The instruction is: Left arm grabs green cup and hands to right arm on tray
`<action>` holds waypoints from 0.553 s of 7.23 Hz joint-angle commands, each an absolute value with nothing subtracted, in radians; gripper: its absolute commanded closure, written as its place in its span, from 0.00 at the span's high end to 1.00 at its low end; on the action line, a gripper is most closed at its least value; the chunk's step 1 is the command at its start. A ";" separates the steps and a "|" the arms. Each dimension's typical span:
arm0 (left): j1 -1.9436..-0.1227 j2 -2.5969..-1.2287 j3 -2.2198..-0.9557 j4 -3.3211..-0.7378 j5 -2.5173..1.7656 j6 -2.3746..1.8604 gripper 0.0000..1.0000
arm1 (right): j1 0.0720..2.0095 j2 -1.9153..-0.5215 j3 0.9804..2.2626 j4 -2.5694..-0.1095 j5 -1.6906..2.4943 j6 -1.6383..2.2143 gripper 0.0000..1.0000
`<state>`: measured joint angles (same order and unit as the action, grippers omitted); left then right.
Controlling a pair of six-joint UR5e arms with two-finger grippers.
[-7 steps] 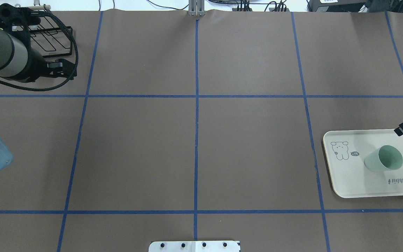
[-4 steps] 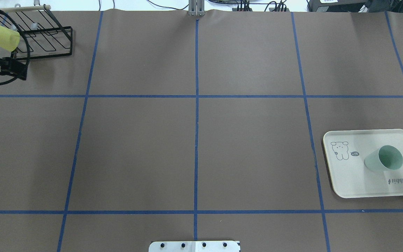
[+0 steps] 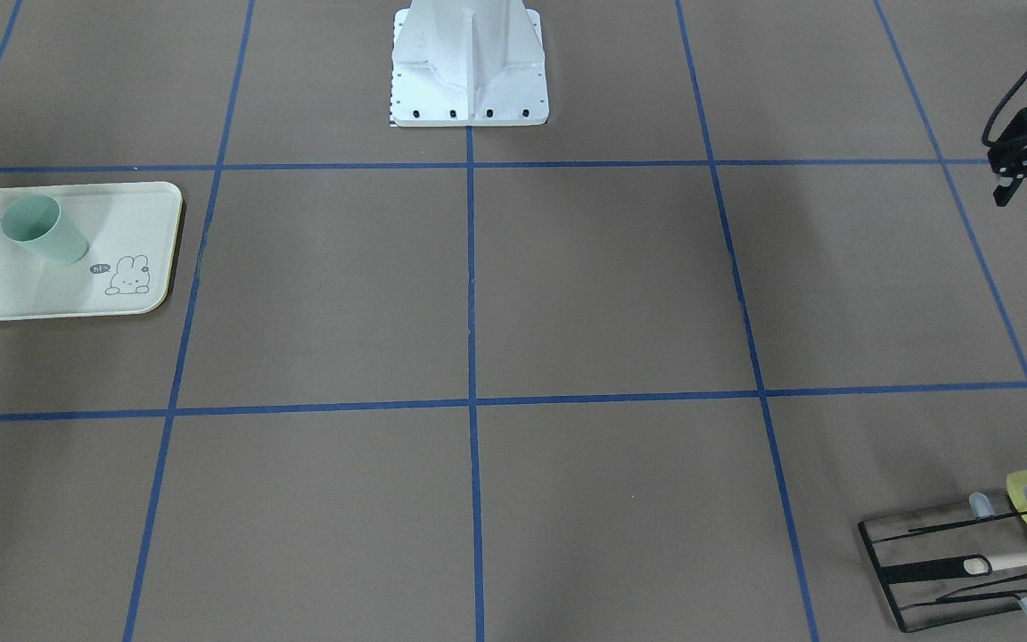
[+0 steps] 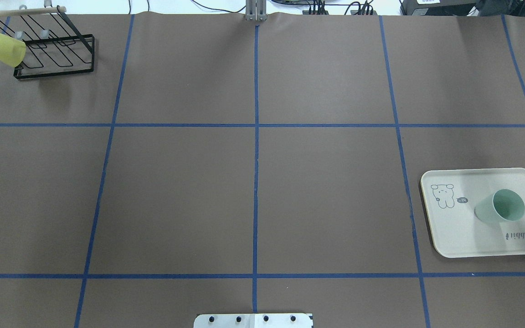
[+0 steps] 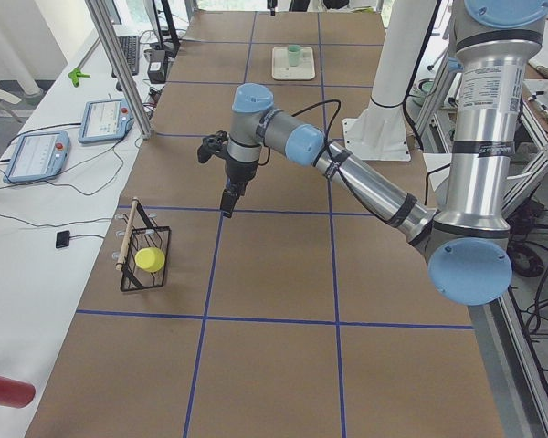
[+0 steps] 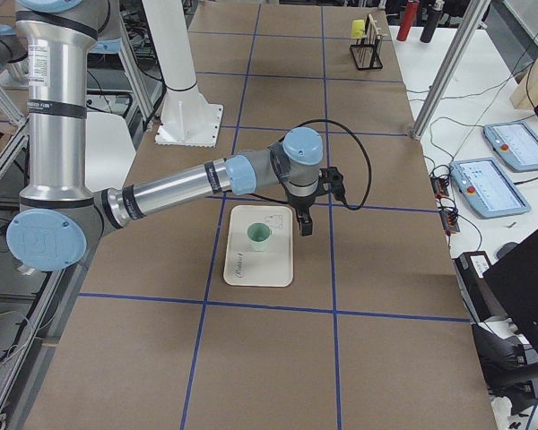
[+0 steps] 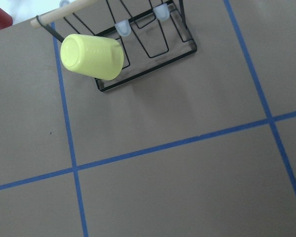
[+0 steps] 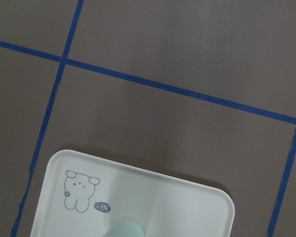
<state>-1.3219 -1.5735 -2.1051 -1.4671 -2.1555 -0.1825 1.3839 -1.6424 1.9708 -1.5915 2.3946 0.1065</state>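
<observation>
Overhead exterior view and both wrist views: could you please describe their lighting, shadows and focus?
Overhead exterior view: even, diffuse light, no glare; the pale mint-green plastic cup casts only a faint shadow on the cream rectangular tray. Left wrist view: sharp, soft shadow beside the black wire rack. Right wrist view: cup cropped at the bottom edge, slightly soft.
</observation>
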 commanded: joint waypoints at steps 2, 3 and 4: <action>-1.425 -1.514 -2.045 -1.505 -2.263 -0.124 1.00 | 1.442 -1.651 1.893 -1.594 2.394 0.107 1.00; -1.451 -1.514 -2.004 -1.509 -2.266 -0.120 1.00 | 1.484 -1.658 1.885 -1.594 2.393 0.100 1.00; -1.485 -1.517 -1.956 -1.550 -2.267 -0.118 1.00 | 1.529 -1.667 1.846 -1.592 2.396 0.092 1.00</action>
